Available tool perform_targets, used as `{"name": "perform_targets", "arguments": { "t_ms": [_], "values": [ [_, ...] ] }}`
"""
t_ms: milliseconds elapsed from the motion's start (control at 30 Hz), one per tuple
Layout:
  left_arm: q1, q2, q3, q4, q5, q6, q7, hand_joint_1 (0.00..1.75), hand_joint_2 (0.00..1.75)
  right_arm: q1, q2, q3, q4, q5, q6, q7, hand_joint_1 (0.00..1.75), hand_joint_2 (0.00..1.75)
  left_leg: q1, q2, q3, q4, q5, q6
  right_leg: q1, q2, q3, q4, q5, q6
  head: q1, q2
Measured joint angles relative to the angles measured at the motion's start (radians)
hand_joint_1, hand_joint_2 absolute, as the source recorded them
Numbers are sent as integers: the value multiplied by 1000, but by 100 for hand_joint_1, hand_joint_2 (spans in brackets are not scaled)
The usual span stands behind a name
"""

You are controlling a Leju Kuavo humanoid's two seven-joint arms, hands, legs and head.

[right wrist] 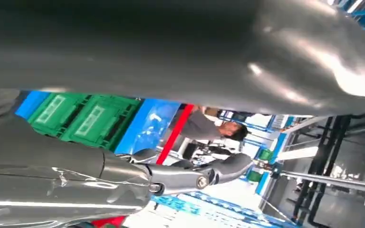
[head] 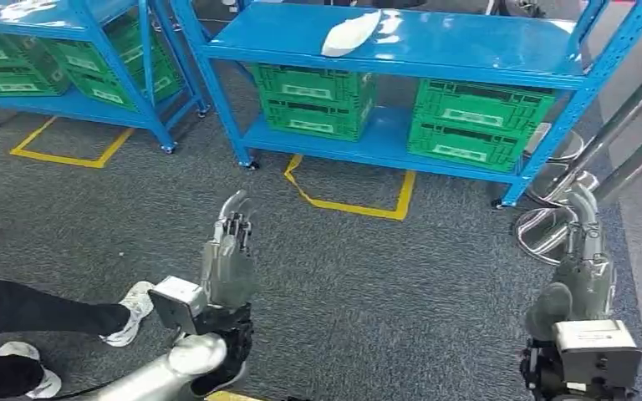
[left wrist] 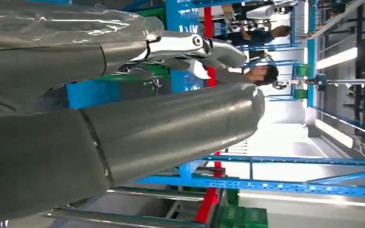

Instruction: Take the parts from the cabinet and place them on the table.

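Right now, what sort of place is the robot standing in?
Probably a warehouse or factory storeroom: blue metal shelving on wheels, green plastic crates stacked on the lower shelves, and yellow tape on the grey carpet marking where each rack parks.

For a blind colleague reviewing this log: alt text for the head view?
Both robot hands, left hand and right hand, hang empty over grey carpet before a blue shelf rack holding a white part and green crates.

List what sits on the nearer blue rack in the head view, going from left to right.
White part lying on the top shelf, then on the lower shelf the left green crate stack, then the right green crate stack.
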State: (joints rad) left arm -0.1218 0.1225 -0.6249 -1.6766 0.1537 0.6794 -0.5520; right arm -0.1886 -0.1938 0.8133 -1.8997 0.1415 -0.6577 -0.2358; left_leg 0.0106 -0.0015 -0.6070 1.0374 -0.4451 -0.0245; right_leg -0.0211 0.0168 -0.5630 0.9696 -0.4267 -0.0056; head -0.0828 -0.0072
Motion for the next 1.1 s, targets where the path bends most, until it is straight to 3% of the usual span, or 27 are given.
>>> {"name": "perform_targets", "arguments": {
  "t_ms": [33,67,100,133,167,200,233,267,400,533,567,600,633,700,733,767,833,867,900,933,967,1000,1033,1067,1100],
  "values": [
    [-1,0,0,0,0,0,0,0,0,-1,0,0,0,0,1,-1,0,0,0,-1,24,-80,46,3,0,0,5,-1,-5,5,-4,0],
    [-2,0,0,0,0,0,0,0,0,-2,0,0,0,-1,1,0,0,0,-6,1,22,-83,8,6,3,4,9,0,-7,10,-1,0],
    [-1,0,0,-1,0,0,0,0,0,-3,0,1,0,-1,1,-1,0,0,-9,0,24,-80,0,14,3,5,4,-1,-10,17,-2,0],
    [1,0,0,-1,0,0,0,0,0,-4,0,2,0,-2,1,0,0,0,-11,-2,24,-80,28,20,2,4,6,-1,-15,24,1,0],
    [1,0,0,-1,1,-4,0,0,0,-4,0,2,0,-2,1,-1,0,0,-6,-2,28,-82,29,22,4,4,9,0,-20,29,4,0],
    [-1,-1,0,-1,1,-6,0,0,0,-4,0,2,0,-2,1,-1,0,0,-5,-3,29,-84,30,2,6,1,11,2,-30,-3,7,0],
    [-1,-1,0,-1,1,-6,0,0,0,-4,0,2,0,-2,1,-1,0,0,-4,-3,31,-84,31,4,6,0,11,2,-28,-26,11,0],
    [-1,-2,0,-1,2,-7,0,0,0,-4,0,2,0,-2,1,-2,0,0,-6,-4,32,-84,31,6,9,0,13,2,-29,-40,16,0],
    [-1,-2,0,-1,3,-10,0,0,0,-5,0,2,0,-2,1,-3,0,0,-7,-4,36,-84,27,16,9,0,22,-7,-23,-37,24,0],
    [-2,-3,0,-1,8,-19,-2,0,0,-4,0,2,0,-2,-1,-5,0,0,-9,-5,36,-83,24,25,9,0,27,-14,-20,-27,24,0],
    [-2,-3,0,-1,9,-20,-3,0,0,-4,0,2,0,-2,-2,-5,0,0,-10,-5,36,-82,23,25,8,0,28,-15,-20,-19,24,0],
    [-3,-3,0,-1,10,-21,-3,0,0,-4,0,2,0,-2,-3,-5,0,0,-12,-5,35,-80,21,28,6,0,30,-20,-19,-3,24,0],
    [-4,-3,0,-1,10,-21,-4,0,0,-4,0,2,0,-2,-3,-5,0,0,-21,-7,34,-75,17,42,-1,-1,34,-32,-17,31,23,0],
    [-7,-4,0,-1,10,-21,-6,0,0,-3,0,1,0,-2,-4,-5,0,0,-9,-5,47,-97,19,53,3,-1,38,-37,-25,53,23,0],
    [-7,-5,0,-1,10,-21,-7,0,0,0,0,0,0,-1,-4,-5,0,0,-5,-1,61,-110,23,55,-1,-4,29,-15,-33,51,22,0],
    [-9,-6,0,-1,10,-21,-8,0,0,-1,0,0,-1,2,-5,-7,0,0,-3,2,70,-115,22,60,1,-7,2,47,-67,48,29,0],
    [-10,-8,0,-1,10,-21,-8,0,0,2,0,1,-1,1,-5,-5,0,0,-2,5,75,-115,18,61,-1,-7,-90,226,-141,51,35,0],
    [-9,-8,0,-1,11,-21,-8,0,0,4,0,1,-1,1,-5,-5,0,0,-2,6,77,-115,15,60,-3,-7,-126,289,-157,53,35,0],
    [-8,-9,0,-1,11,-21,-8,0,0,6,0,1,0,1,-5,-4,0,0,-1,5,81,-114,12,56,-6,-8,-144,312,-150,55,37,0],
    [-7,-9,0,-1,11,-21,-8,0,0,6,0,1,0,1,-5,-4,0,0,2,4,88,-114,7,50,-10,-9,-132,276,-116,56,36,0],
    [-7,-9,0,-1,11,-21,-8,0,0,6,0,1,0,1,-5,-4,0,0,6,2,95,-113,1,42,-13,-11,-99,204,-70,58,37,0],
    [-7,-9,0,-1,11,-21,-8,0,0,6,0,1,0,1,-5,-4,0,0,11,1,105,-111,-6,33,-16,-13,-49,99,-14,61,37,0],
    [-7,-9,0,-1,11,-21,-8,0,0,6,0,1,0,1,-5,-4,0,0,14,1,114,-107,-16,23,-22,-16,-11,9,13,68,39,0],
    [-8,-9,0,-1,11,-21,-8,0,0,6,0,1,1,1,-5,-3,0,0,3,-1,111,-104,-22,13,-12,-13,5,-2,-12,72,48,0],
    [-9,-9,0,-1,11,-21,-8,0,0,6,0,2,0,1,-5,-5,0,0,5,-1,108,-100,-21,7,-13,-9,11,-1,-13,54,50,0]
  ]
}}
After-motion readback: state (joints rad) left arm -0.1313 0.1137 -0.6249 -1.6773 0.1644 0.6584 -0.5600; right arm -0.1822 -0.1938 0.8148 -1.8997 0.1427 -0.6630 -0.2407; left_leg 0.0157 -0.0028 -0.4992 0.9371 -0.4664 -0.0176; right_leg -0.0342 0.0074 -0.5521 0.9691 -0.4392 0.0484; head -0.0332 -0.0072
